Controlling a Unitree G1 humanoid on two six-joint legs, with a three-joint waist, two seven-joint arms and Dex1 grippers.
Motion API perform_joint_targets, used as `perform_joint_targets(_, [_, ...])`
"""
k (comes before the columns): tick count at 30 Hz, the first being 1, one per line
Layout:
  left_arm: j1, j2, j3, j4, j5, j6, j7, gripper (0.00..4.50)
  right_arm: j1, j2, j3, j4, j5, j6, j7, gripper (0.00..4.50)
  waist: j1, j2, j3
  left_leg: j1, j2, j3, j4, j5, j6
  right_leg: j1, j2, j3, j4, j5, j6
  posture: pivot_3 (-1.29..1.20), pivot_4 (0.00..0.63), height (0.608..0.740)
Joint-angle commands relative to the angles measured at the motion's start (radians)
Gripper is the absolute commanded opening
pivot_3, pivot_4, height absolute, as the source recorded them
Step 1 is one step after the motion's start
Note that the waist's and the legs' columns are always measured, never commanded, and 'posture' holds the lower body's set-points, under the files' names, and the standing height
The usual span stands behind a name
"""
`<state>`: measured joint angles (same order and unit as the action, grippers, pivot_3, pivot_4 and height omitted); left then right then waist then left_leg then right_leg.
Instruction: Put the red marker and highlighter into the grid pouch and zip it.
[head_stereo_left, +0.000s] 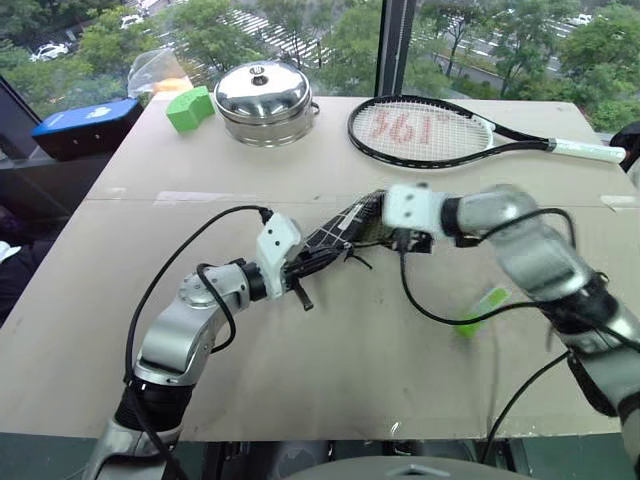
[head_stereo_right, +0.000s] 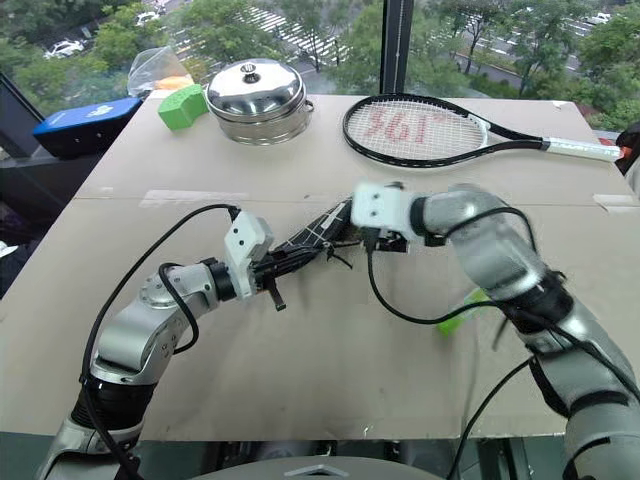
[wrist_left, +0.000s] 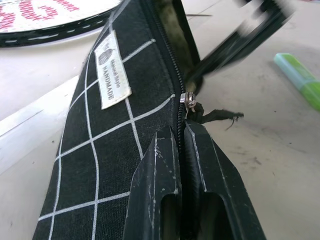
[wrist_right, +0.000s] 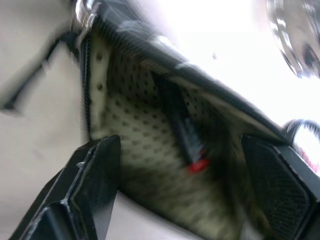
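Note:
The grid pouch is held up off the table at its middle, mouth open. My left gripper is shut on the pouch's zipper edge, just below the zipper pull. The right gripper stands open at the pouch's open mouth, with nothing between its fingers. The red marker lies inside the pouch against the pale lining, its red end showing. The highlighter, lime green, lies on the table to the right, under my right forearm.
A tennis racket lies at the back right. A steel pot with lid and a green block stand at the back left. A blue box sits beyond the table's left edge.

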<state>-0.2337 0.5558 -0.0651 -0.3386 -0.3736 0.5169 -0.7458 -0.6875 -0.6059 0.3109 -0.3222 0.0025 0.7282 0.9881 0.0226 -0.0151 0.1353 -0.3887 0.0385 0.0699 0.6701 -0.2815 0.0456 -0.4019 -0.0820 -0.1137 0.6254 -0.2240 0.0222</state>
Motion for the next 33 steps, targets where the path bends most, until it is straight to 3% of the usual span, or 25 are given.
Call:
perform_joint_targets(1, [-0.018, -0.005, 0.017, -0.006, 0.003, -0.012, 0.014, 0.0, 0.127, -0.049, -0.24, -0.248, 0.163, 0.304, 0.002, 3.62, 0.002, 0.0, 0.0, 0.0, 0.0, -0.001, 0.0, 0.0, 0.0, 0.0, 0.0, 0.0, 0.0, 0.0, 0.0, 0.0, 0.15, 0.74])
perform_joint_targets(3, [-0.027, -0.007, 0.016, 0.004, 0.004, -0.013, 0.017, 0.0, 0.175, -0.025, -0.34, -0.341, 0.19, 0.467, -0.069, 3.62, -0.006, 0.001, 0.0, 0.0, -0.001, 0.001, 0.0, 0.0, 0.0, 0.0, -0.002, 0.001, 0.0, 0.0, 0.0, 0.0, 0.15, 0.74])
perform_joint_targets(8, [-0.052, -0.019, 0.006, 0.033, 0.013, -0.021, 0.011, 0.0, 0.283, 0.126, -0.516, -0.545, 0.065, 0.865, -0.35, 3.62, -0.008, 0.001, 0.0, 0.003, 0.0, 0.001, -0.001, -0.003, 0.005, 0.0, -0.004, 0.001, 0.002, 0.0, -0.001, 0.0, 0.15, 0.74])
perform_joint_targets(12, [-0.067, -0.027, -0.006, 0.05, 0.019, -0.026, 0.001, 0.0, 0.412, 0.342, -0.587, -0.623, 0.019, 0.886, -0.522, 3.62, -0.008, 0.001, 0.0, 0.002, -0.001, 0.001, -0.001, 0.0, 0.0, 0.0, 0.0, 0.002, 0.002, 0.0, -0.001, 0.0, 0.15, 0.74])
perform_joint_targets(16, [-0.079, -0.03, -0.021, 0.066, 0.024, -0.033, -0.014, 0.0, 0.525, 0.392, -0.522, -0.649, -0.036, 0.886, -0.686, 3.62, -0.009, 0.001, 0.0, 0.002, -0.001, 0.002, -0.001, 0.0, 0.0, 0.0, 0.001, 0.004, 0.001, 0.0, 0.0, 0.0, 0.15, 0.74])
perform_joint_targets(27, [-0.056, -0.037, -0.02, 0.043, 0.032, -0.024, -0.011, 0.0, 0.424, 0.728, -0.563, -0.419, -0.139, 0.886, -0.896, 3.62, -0.014, 0.001, 0.0, 0.004, 0.0, 0.004, -0.002, 0.0, 0.0, -0.001, 0.003, 0.003, 0.002, 0.0, 0.0, 0.0, 0.15, 0.74])
perform_joint_targets(33, [-0.026, -0.033, -0.003, 0.012, 0.03, -0.014, 0.011, 0.0, 0.462, 0.744, -0.543, -0.377, -0.256, 0.886, -0.866, 3.62, -0.01, -0.002, -0.003, 0.004, 0.0, 0.003, -0.002, 0.0, 0.0, 0.0, 0.003, 0.003, 0.001, 0.0, 0.0, 0.0, 0.15, 0.74])
